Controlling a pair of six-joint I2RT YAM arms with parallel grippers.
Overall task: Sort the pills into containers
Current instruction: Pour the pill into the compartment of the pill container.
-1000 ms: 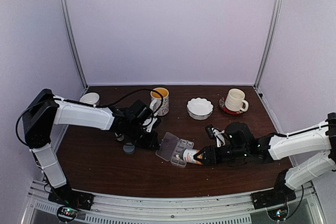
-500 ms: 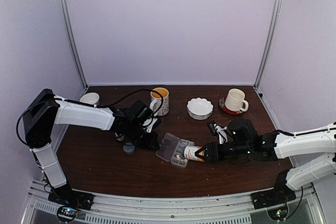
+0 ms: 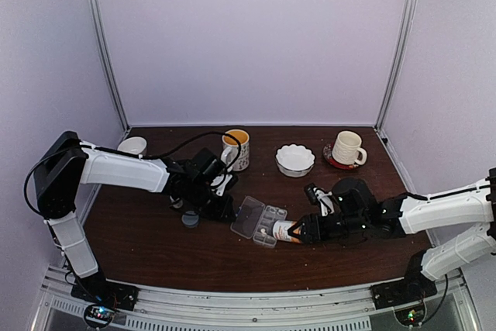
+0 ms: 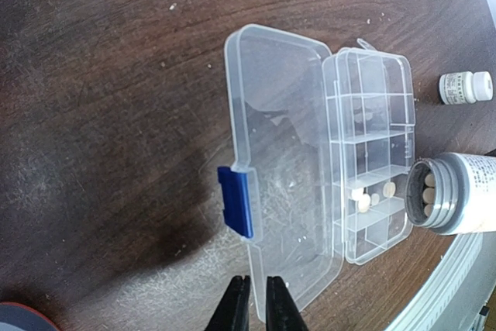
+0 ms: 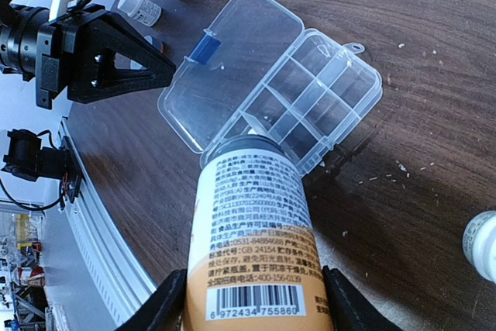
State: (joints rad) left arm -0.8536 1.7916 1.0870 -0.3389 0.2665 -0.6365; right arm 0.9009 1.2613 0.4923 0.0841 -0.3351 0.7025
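Note:
The clear organizer [image 3: 260, 222] lies open, its lid [image 4: 279, 153] flat with a blue latch [image 4: 235, 201]. A few whitish and tan pills [image 4: 364, 201] lie in one of its containers [image 4: 372, 153]; the other compartments look bare. My right gripper [image 5: 256, 304] is shut on a white-and-orange labelled bottle [image 5: 256, 230]. The bottle is tipped, with its open mouth [image 4: 426, 195] at the box's near end and more pills showing inside. My left gripper [image 4: 258, 300] is shut at the lid's near rim.
A grey cap [image 3: 190, 220] lies left of the box. Small white bottles [image 5: 139, 7] stand by the left arm, and another one [image 4: 465, 86] stands beyond the box. A yellow-lined mug [image 3: 236, 149], a white bowl [image 3: 295, 159] and a cup on a saucer [image 3: 347, 148] line the back.
The right arm rose slightly with the bottle half a second ago and has settled back. The bottle's mouth stays at the organizer. The left arm has not moved.

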